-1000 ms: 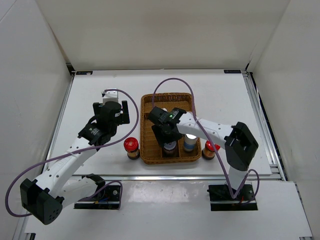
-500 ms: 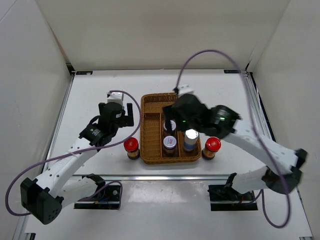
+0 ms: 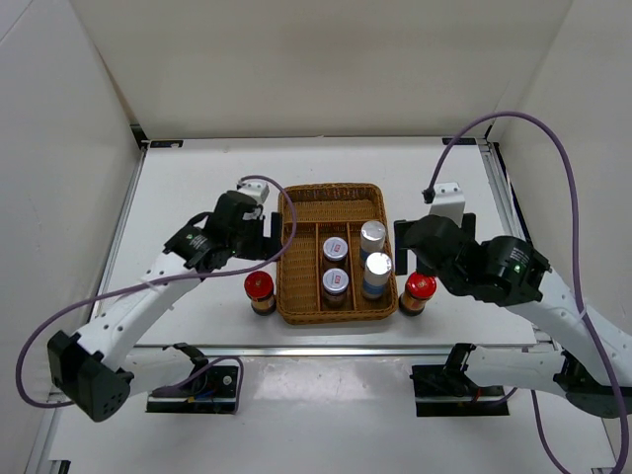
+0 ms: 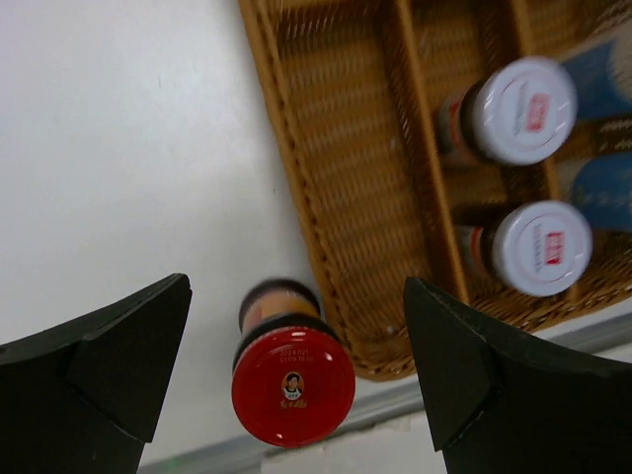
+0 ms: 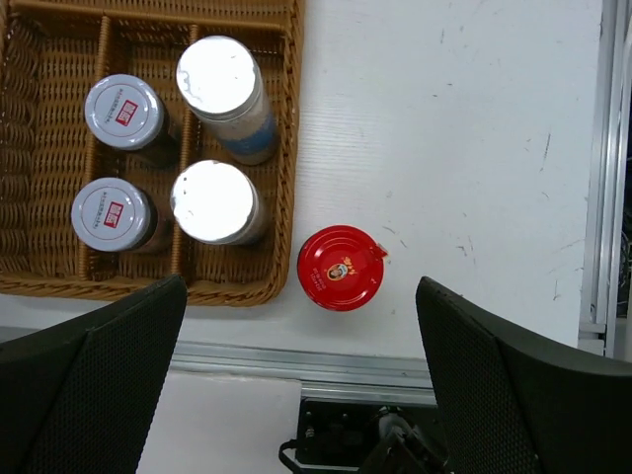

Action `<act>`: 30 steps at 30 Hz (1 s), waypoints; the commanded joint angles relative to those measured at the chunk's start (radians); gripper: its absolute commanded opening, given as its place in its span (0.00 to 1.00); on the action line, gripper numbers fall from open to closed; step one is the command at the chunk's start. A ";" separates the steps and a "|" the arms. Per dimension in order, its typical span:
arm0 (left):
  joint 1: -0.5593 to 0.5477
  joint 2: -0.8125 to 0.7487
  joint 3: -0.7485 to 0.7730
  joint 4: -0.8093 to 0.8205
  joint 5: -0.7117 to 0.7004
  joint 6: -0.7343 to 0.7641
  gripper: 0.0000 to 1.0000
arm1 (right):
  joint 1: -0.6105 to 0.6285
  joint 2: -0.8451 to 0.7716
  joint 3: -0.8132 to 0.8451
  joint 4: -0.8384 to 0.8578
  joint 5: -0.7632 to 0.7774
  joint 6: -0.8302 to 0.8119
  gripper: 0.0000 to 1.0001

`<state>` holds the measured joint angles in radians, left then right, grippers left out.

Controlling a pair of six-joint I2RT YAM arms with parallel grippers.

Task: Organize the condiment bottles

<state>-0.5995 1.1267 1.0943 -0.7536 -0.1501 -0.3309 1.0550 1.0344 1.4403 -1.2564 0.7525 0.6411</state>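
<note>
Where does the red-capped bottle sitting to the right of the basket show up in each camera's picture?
Top external: the red-capped bottle stands on the table by the tray's near right corner.
Left wrist: not in it; the red cap there is the other bottle, left of the tray.
Right wrist: low centre, just right of the tray.
Shared landmark: the wicker tray, seen in all three.

the tray (image 5: 292, 109) was woven brown, two bottles (image 5: 341, 268) red-capped, the jar lids (image 5: 123, 112) silver with red marks, the table (image 5: 444, 148) white.
</note>
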 commanded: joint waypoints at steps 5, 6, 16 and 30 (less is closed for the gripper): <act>-0.002 0.039 -0.033 -0.151 0.050 -0.117 1.00 | 0.000 -0.039 0.005 -0.038 0.067 0.060 1.00; -0.002 0.039 -0.033 -0.151 0.050 -0.128 1.00 | 0.000 -0.030 0.005 -0.038 0.067 0.060 1.00; -0.002 0.037 -0.086 -0.190 0.095 -0.174 1.00 | 0.000 0.009 -0.004 -0.049 0.067 0.060 1.00; -0.002 0.084 0.011 -0.214 0.078 -0.149 0.47 | 0.000 -0.011 -0.014 -0.058 0.105 0.049 1.00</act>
<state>-0.5995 1.2247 1.0142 -0.9604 -0.0647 -0.4927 1.0550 1.0477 1.4281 -1.2942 0.8131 0.6743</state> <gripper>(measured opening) 0.782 0.998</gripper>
